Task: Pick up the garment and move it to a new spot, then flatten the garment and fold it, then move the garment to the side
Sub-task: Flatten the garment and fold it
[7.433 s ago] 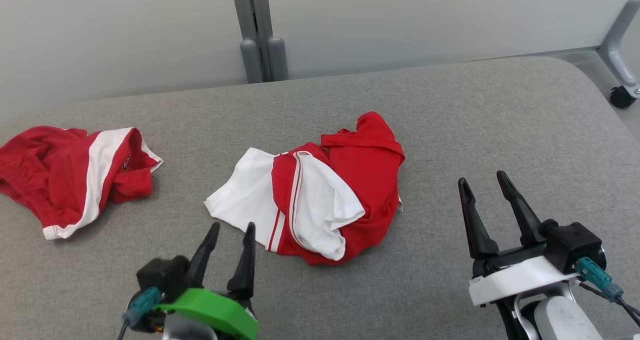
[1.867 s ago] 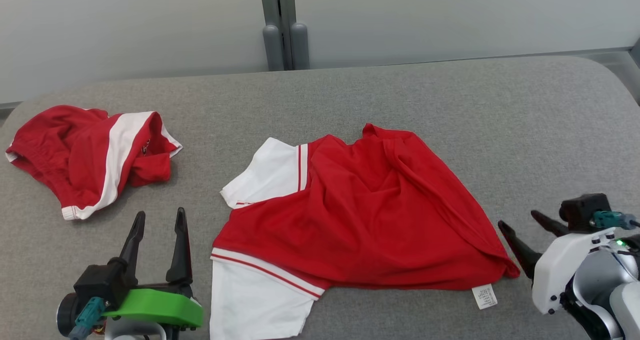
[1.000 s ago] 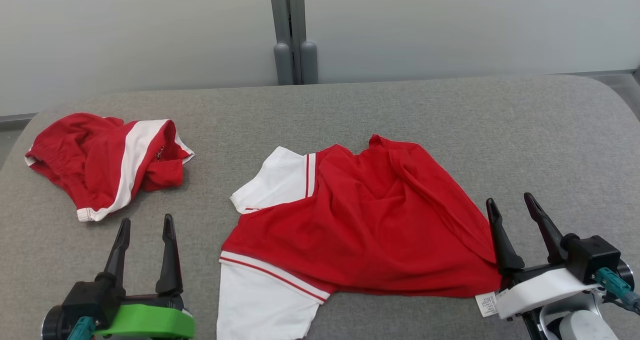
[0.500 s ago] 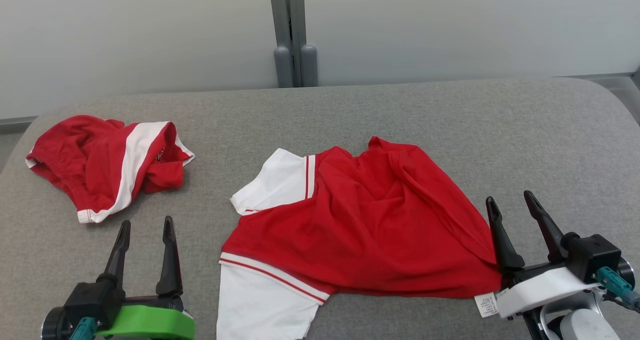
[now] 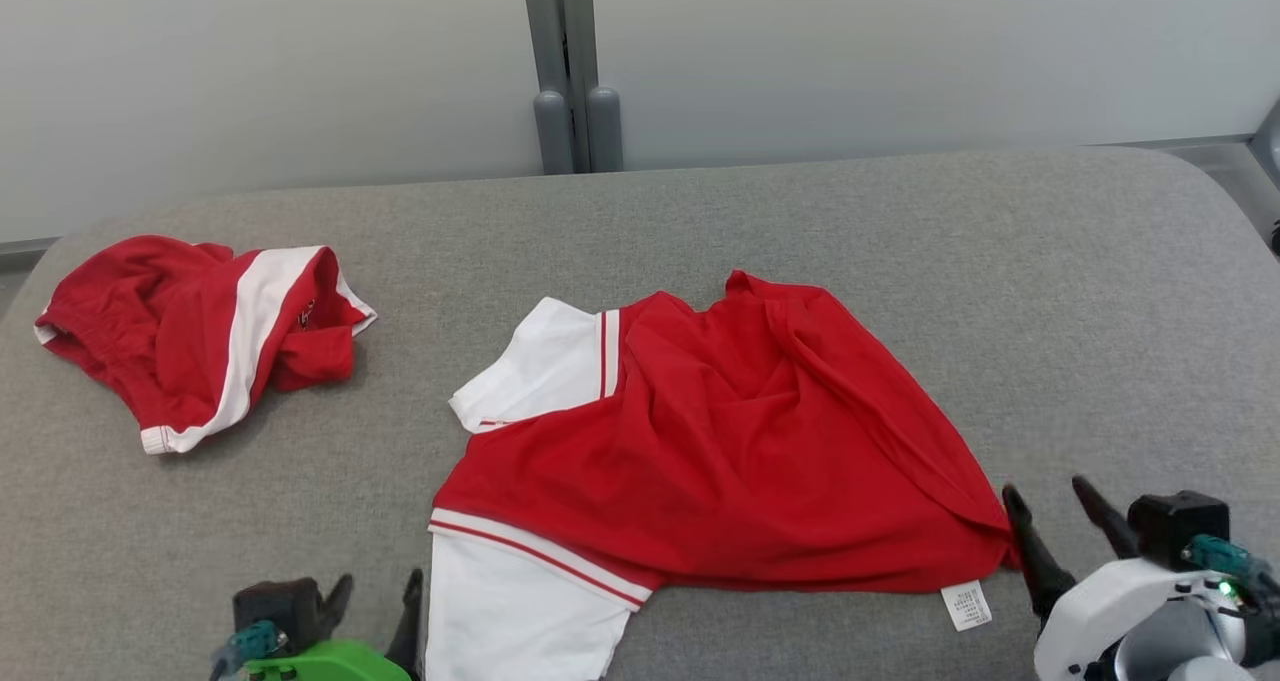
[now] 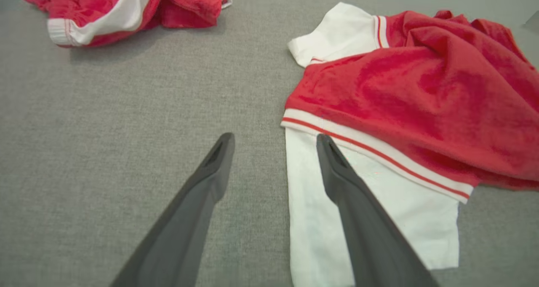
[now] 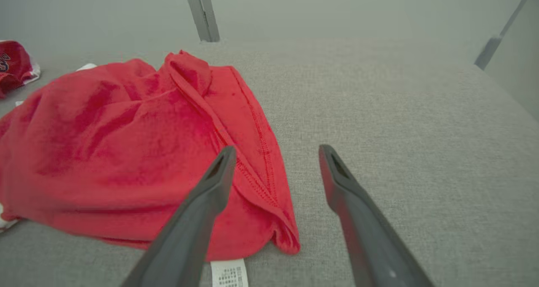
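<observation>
A red garment (image 5: 730, 451) with white sleeves lies spread and wrinkled on the middle of the grey table (image 5: 850, 221), also seen in the left wrist view (image 6: 404, 93) and right wrist view (image 7: 126, 143). My left gripper (image 5: 378, 591) sits low at the front left, open and empty (image 6: 273, 140), its tips by the near white sleeve (image 6: 358, 219). My right gripper (image 5: 1050, 491) is open at the garment's right corner (image 7: 273, 150), beside the white care label (image 5: 966, 604), with no cloth between the fingers.
A second red and white garment (image 5: 200, 331) lies crumpled at the table's far left. A grey post (image 5: 565, 61) stands behind the table against the pale wall. Bare grey surface stretches along the right side and the back.
Both grippers have dropped back toward the bottom edge of the head view, still open. The garment lies as before; the camera has shifted slightly.
</observation>
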